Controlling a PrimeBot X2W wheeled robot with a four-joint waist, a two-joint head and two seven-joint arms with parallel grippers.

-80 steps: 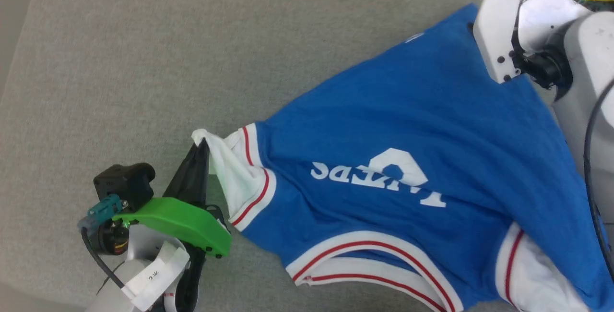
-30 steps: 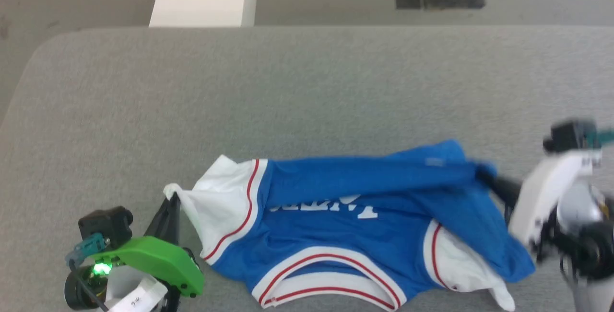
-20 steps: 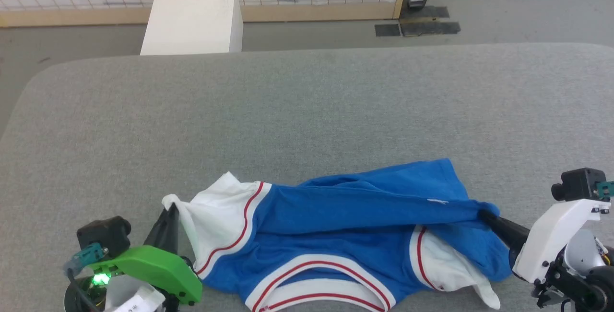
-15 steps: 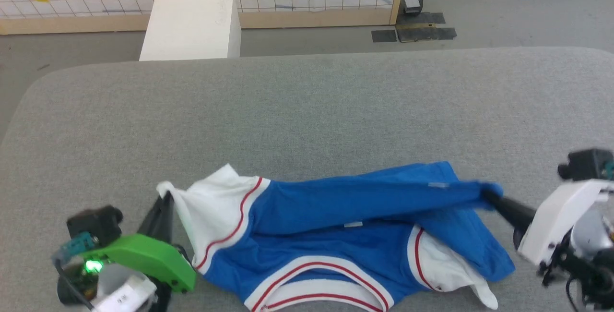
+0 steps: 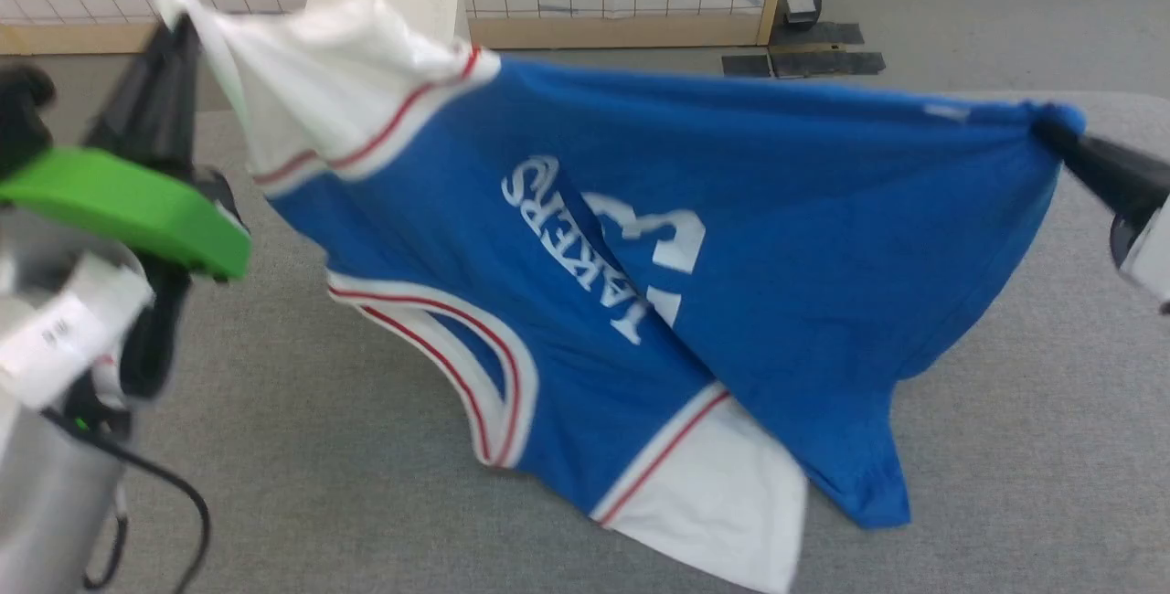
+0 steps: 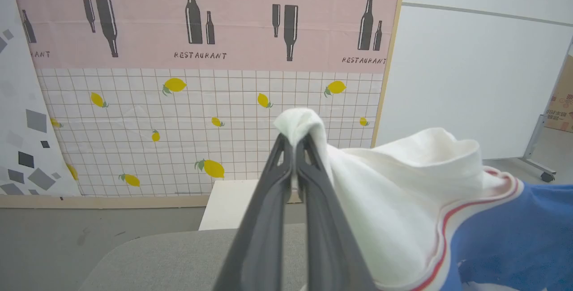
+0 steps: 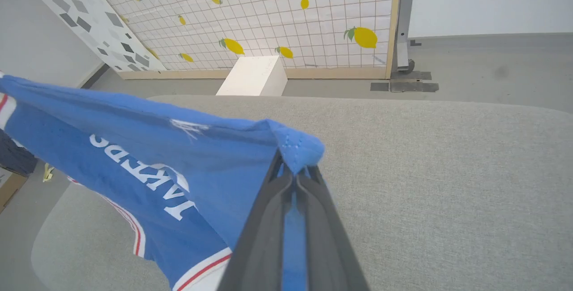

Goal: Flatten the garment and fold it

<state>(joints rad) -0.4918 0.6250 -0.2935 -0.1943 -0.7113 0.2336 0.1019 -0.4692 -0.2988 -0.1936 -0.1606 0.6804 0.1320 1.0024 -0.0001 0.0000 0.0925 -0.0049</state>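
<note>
Left wrist view: "RESTAURANT" poster (image 6: 233, 27) behind garment (image 6: 403, 201)

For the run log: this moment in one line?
left gripper shut on garment | right gripper shut on garment | garment held spread between them

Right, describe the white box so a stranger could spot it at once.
Find the grid-patterned wall panel with yellow lemons, beyond the big grey table. On the floor between panel and table stands the white box. It is plain and unmarked, unlike the patterned panel behind it and the grey table in front.
</note>
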